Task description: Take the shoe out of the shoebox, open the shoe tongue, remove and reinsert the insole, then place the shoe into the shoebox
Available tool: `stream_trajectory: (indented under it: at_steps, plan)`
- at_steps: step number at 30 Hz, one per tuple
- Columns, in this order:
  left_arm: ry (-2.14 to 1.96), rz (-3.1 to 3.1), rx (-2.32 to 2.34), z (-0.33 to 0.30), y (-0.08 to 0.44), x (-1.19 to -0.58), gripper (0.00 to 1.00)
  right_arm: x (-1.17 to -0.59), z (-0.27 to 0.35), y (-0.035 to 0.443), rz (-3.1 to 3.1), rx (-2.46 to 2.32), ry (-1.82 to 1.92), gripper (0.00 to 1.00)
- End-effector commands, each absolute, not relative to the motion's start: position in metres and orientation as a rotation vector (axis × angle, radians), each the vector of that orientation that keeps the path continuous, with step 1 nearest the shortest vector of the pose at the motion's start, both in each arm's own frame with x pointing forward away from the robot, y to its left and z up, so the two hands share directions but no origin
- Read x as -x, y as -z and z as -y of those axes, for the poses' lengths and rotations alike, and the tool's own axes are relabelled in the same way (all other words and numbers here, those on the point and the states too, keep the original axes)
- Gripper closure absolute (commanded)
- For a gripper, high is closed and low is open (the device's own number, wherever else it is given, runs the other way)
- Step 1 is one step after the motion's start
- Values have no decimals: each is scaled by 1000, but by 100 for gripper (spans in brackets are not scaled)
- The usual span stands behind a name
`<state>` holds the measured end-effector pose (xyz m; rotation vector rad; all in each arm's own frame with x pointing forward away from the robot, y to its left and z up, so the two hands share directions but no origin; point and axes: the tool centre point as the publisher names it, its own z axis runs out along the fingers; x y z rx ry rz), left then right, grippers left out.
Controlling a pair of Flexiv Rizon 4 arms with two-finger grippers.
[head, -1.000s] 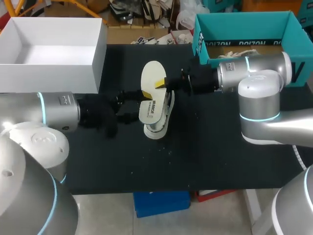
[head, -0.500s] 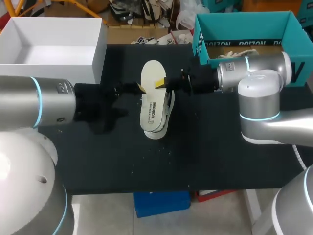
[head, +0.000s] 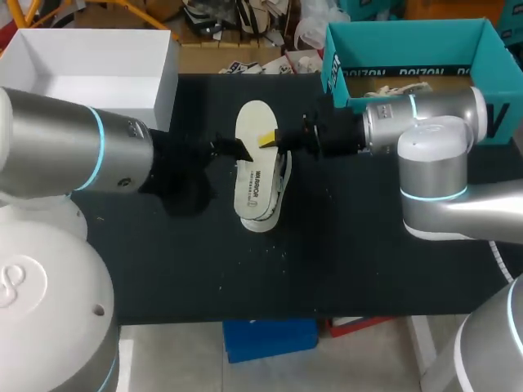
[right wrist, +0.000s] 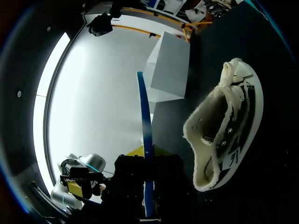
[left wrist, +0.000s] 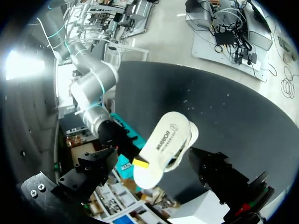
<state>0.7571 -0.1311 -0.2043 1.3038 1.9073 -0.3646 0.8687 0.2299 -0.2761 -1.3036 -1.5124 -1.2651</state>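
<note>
A white insole (head: pixel 254 151) with dark print is held off the table, my right gripper (head: pixel 270 140) shut on its right edge. Under it a white shoe (head: pixel 268 206) stands upright on its sole on the black table. In the right wrist view the insole (right wrist: pixel 145 121) shows edge-on as a blue strip between the fingers, with the shoe (right wrist: pixel 224 133) beside it, its opening facing the gripper. My left gripper (head: pixel 231 149) is at the insole's left edge, open. In the left wrist view the insole (left wrist: pixel 164 145) lies between its wide-spread black fingers (left wrist: pixel 219 170).
A white open box (head: pixel 90 49) stands at the back left corner. A teal open box (head: pixel 392 37) stands at the back right, behind my right arm (head: pixel 425 122). The black table (head: pixel 327 261) is bare in front of the shoe.
My left arm has turned its gripper and opened it a little wider, keeping it near the insole's left edge. The right gripper and insole have stayed put.
</note>
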Motion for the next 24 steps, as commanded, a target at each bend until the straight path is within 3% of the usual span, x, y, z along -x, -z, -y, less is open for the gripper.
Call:
stream_trajectory:
  at_steps: [1,10,24]
  plan:
    - [164,-2113,-1471,141,199,-761,0,-869,-231,276,1513,1307,1265,100]
    - [8,-1977,-1815,152,188,-762,0,-869,-231,276,1513,1307,1265,100]
    - [-70,-1983,-1830,152,185,-761,0,-869,-231,276,1513,1307,1265,100]
